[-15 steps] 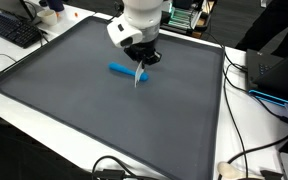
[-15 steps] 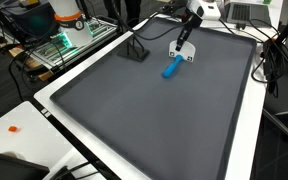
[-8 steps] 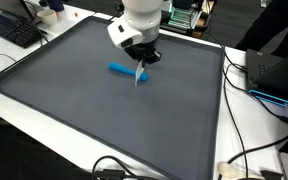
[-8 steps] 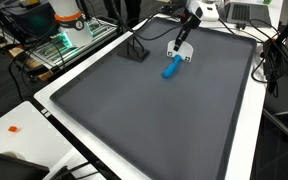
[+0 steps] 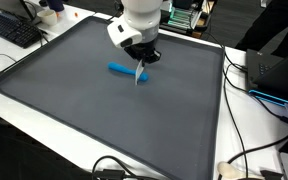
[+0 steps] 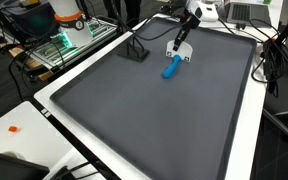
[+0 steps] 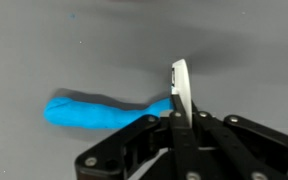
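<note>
My gripper (image 5: pixel 142 62) hangs low over a large dark grey mat (image 5: pixel 84 110), at its far part. It is shut on a thin white flat piece (image 5: pixel 139 76) that sticks out past the fingertips and points down at the mat. A blue elongated soft-looking object (image 5: pixel 121 69) lies on the mat just beside the white piece. In the wrist view the shut jaws (image 7: pixel 179 118) clamp the white piece (image 7: pixel 179 88), and the blue object (image 7: pixel 94 110) lies to its left, its end reaching the jaws. The gripper (image 6: pixel 180 50) and the blue object (image 6: pixel 170 68) show in both exterior views.
The mat (image 6: pixel 154 120) sits on a white table. A keyboard (image 5: pixel 14 30) lies at one far corner and a laptop (image 5: pixel 279 70) with cables (image 5: pixel 246 165) at one side. A black stand (image 6: pixel 136 50) rests on the mat's edge. A small orange item (image 6: pixel 14 128) lies on the table.
</note>
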Controlling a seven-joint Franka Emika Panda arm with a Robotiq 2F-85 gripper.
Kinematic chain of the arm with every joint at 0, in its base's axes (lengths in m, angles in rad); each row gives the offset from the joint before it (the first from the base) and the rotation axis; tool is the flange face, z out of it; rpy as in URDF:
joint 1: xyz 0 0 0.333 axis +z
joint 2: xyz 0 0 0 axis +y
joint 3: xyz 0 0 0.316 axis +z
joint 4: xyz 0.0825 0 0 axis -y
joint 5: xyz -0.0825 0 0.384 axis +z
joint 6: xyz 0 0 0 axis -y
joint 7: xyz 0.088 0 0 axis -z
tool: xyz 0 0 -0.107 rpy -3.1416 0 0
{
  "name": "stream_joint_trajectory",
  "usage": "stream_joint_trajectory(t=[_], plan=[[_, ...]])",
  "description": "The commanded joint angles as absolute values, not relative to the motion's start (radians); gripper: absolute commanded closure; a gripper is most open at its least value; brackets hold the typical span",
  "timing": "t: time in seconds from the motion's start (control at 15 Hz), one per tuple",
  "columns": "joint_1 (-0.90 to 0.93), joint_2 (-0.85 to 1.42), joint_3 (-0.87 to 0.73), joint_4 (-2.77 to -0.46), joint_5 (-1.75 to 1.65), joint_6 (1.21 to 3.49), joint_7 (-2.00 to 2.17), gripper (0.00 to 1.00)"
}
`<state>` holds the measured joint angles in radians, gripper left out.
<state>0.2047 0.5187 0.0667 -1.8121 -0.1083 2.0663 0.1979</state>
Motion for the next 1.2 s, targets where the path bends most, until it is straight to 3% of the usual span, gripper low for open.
stream_joint_trajectory(t=[0.0, 1.13], plan=[[0.193, 0.502, 0.067, -1.842, -0.091, 2.047, 0.192, 0.99], [0.158, 0.417, 0.077, -1.856, -0.026, 2.045, 0.145, 0.99]])
